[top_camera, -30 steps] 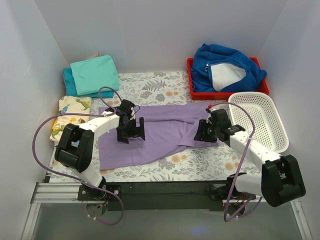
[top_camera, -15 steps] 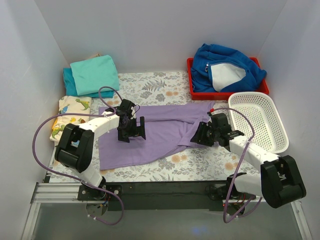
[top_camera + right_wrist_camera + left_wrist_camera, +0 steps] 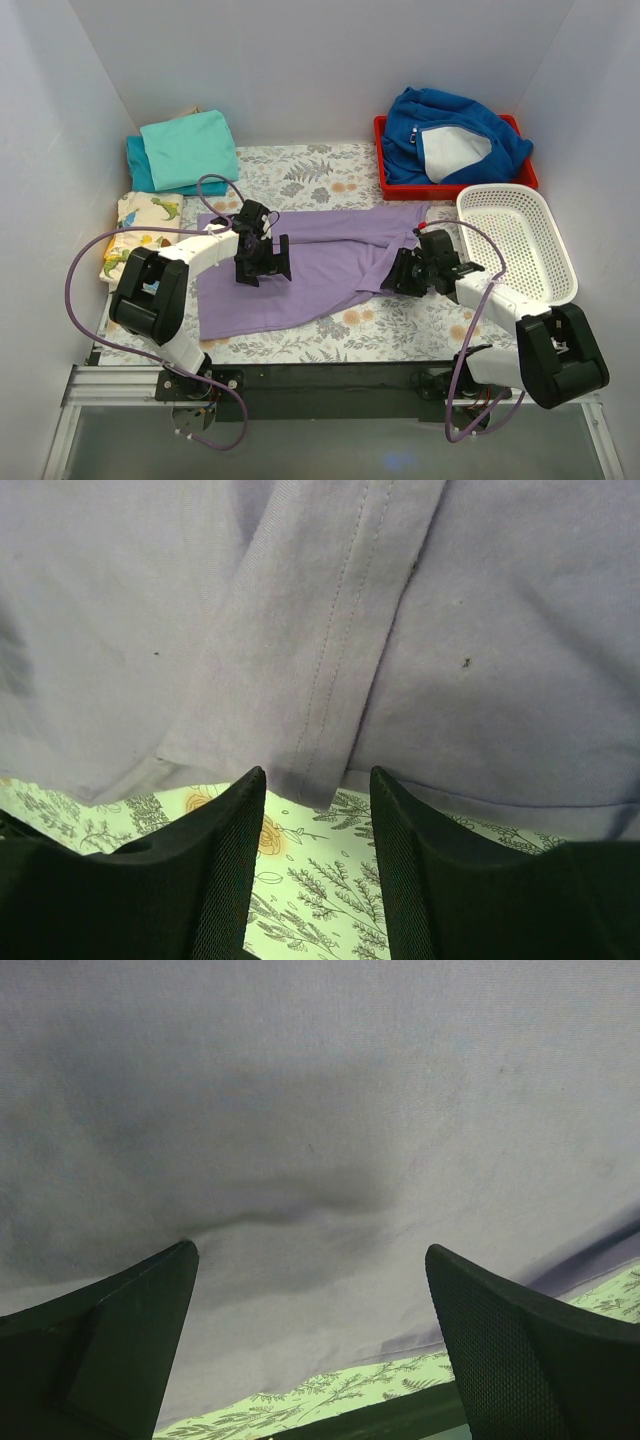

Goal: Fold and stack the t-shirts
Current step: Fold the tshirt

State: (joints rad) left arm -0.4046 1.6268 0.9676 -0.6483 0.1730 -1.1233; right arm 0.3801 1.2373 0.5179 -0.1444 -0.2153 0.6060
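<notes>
A lavender t-shirt point(image 3: 320, 262) lies spread flat across the flowered table cover, with a sleeve folded in on its right side. My left gripper point(image 3: 264, 262) stands wide open low over the shirt's left half; the left wrist view shows wrinkled lavender cloth point(image 3: 320, 1130) and a strip of the flowered table cover between its fingers point(image 3: 310, 1250). My right gripper point(image 3: 404, 272) is open at the shirt's right near edge. Its fingertips point(image 3: 316, 772) straddle the corner of a stitched sleeve hem point(image 3: 330, 710) without pinching it. A turquoise folded tee point(image 3: 190, 148) rests on a darker teal one point(image 3: 138, 165) at the back left.
A red bin point(image 3: 381, 165) at the back right holds a royal-blue fleece jacket point(image 3: 455, 135). A white mesh basket point(image 3: 540, 262) stands just behind my right arm. A dinosaur-print cloth point(image 3: 140, 225) lies at the left edge. White walls close in the sides and back.
My right gripper has slid a little toward the near edge and left, down to the shirt's sleeve hem. The left arm and the shirt have not moved.
</notes>
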